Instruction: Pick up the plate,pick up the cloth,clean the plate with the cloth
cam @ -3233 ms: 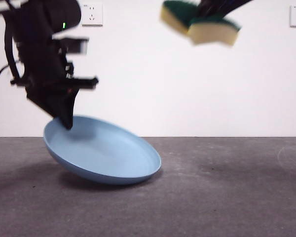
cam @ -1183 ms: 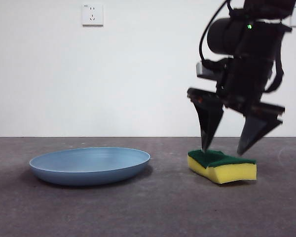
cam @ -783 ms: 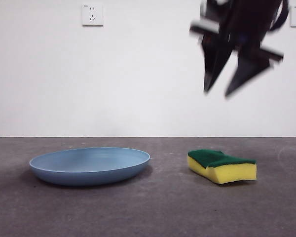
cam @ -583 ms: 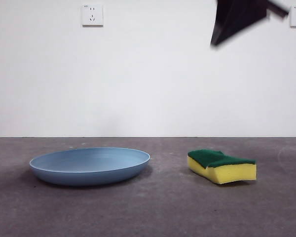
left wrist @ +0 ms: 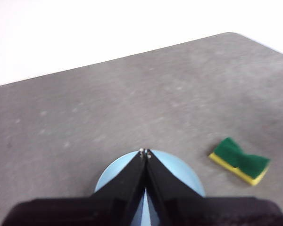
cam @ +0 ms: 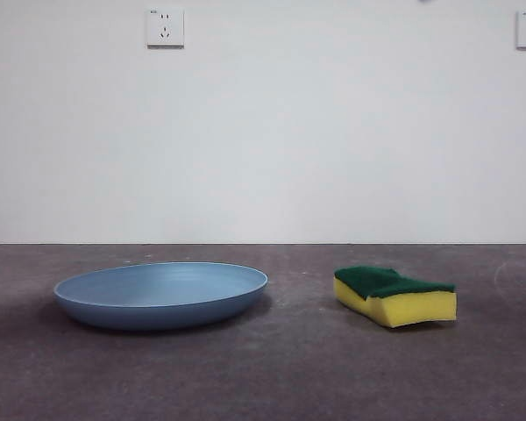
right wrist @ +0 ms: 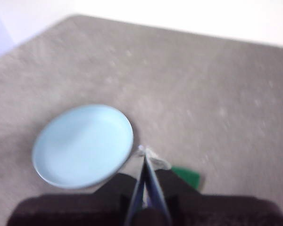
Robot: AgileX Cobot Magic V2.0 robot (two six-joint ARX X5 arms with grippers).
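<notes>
With both our left tool (left wrist: 145,153) and right tool (right wrist: 144,151) raised and pinched together, empty, the plate (cam: 161,294) and the cloth (cam: 394,296) rest apart on the bench (cam: 289,377), free for picking.

place: lab-style test room
wall: bare white wall (cam: 263,132), far side
sockets: two wall sockets (cam: 165,26), high up
surface: plain grey table (cam: 263,377)

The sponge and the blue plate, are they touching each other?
Apart. The front view shows a bare strip of grey table between the plate and the sponge; the left wrist view shows the same gap.
</notes>
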